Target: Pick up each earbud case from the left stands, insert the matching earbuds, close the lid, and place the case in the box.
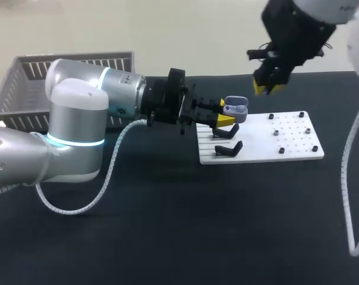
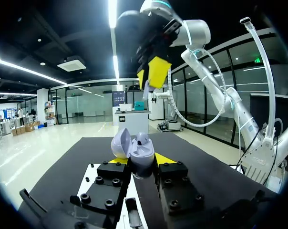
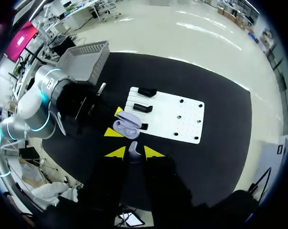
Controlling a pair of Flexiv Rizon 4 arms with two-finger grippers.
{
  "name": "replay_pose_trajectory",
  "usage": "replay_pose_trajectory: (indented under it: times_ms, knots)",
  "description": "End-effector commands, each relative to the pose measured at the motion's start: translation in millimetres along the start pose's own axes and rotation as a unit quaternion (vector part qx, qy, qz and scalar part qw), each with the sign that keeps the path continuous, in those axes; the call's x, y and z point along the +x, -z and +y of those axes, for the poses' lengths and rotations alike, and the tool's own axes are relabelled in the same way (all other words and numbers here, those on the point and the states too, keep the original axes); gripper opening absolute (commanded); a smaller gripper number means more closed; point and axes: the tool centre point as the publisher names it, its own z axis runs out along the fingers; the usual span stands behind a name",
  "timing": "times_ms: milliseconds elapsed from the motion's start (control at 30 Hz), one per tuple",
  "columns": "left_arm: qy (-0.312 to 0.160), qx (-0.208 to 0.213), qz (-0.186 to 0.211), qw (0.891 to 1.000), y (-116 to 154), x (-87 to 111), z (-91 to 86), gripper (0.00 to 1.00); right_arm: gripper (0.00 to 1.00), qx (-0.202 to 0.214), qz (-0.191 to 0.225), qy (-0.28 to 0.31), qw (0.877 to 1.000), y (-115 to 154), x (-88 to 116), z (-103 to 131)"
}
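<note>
Earbud case (image 1: 235, 108), one; held earbud (image 3: 133, 150), one

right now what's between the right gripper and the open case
Only air: the right gripper, holding an earbud, hangs above the open case with nothing between, clearest in the left wrist view.

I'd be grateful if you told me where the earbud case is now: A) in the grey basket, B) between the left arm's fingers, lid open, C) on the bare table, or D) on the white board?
B: the earbud case, lid up, is gripped between the left arm's yellow fingers.
</note>
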Motion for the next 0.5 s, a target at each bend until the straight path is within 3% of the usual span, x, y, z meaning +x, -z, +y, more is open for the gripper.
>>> replay_pose_trajectory:
  times_ms: [33, 500]
  knots:
    - [0.0, -0.001, 0.001, 1.0, -0.5, 0.0, -0.3, 0.0, 0.0, 0.019, 0.016, 0.016, 1.0, -0.3, -2.7, 15.3]
    - [0.0, -0.001, 0.001, 1.0, -0.5, 0.0, -0.3, 0.0, 0.0, 0.026, 0.041, 0.055, 0.997, -18.4, 5.8, 32.6]
